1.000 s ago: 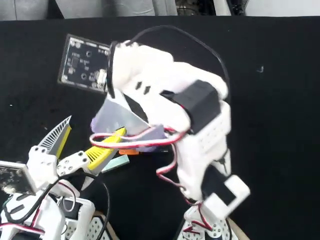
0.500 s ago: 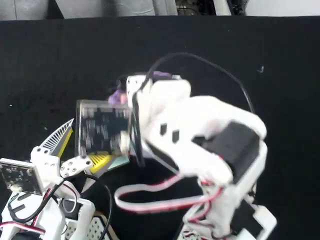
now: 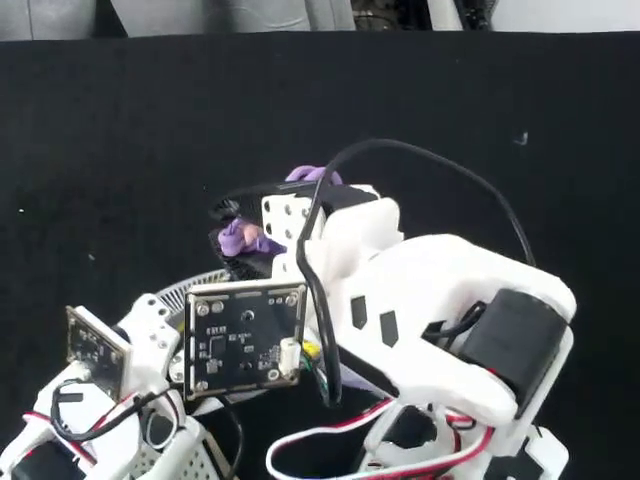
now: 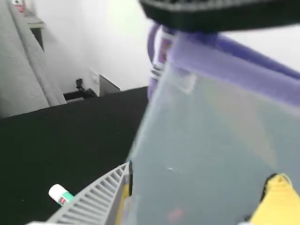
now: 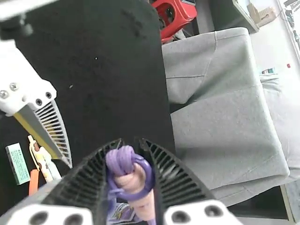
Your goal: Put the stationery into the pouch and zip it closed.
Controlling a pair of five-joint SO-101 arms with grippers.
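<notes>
Right wrist view: the right end effector (image 5: 127,143) is clenched on the purple loop (image 5: 124,161) at one end of the pouch, jaws closed in on either side of it. The pouch (image 4: 211,140) hangs from that grip, lifted off the surface (image 3: 480,120). Its translucent wall sits directly before the left end effector (image 4: 201,176), which is released, jaws wide apart on either side of the pouch body. Contact there cannot be confirmed.

Progress is judged early. Stationery lies on the surface outside the pouch: a green eraser (image 5: 16,163) and an orange-and-yellow piece (image 5: 40,164) below the right end effector, and a green-and-white stick (image 4: 58,193) beyond the left end effector's ribbed jaw. Pouch contents and zip position cannot be determined. Loading and zipping are both outstanding.

Pose, from the high view: the right arm (image 3: 430,300) is folded over, wrist crossed toward the left arm (image 3: 150,330), end effector raised. The left arm sits low at the near edge, end effector directed up at the pouch.
</notes>
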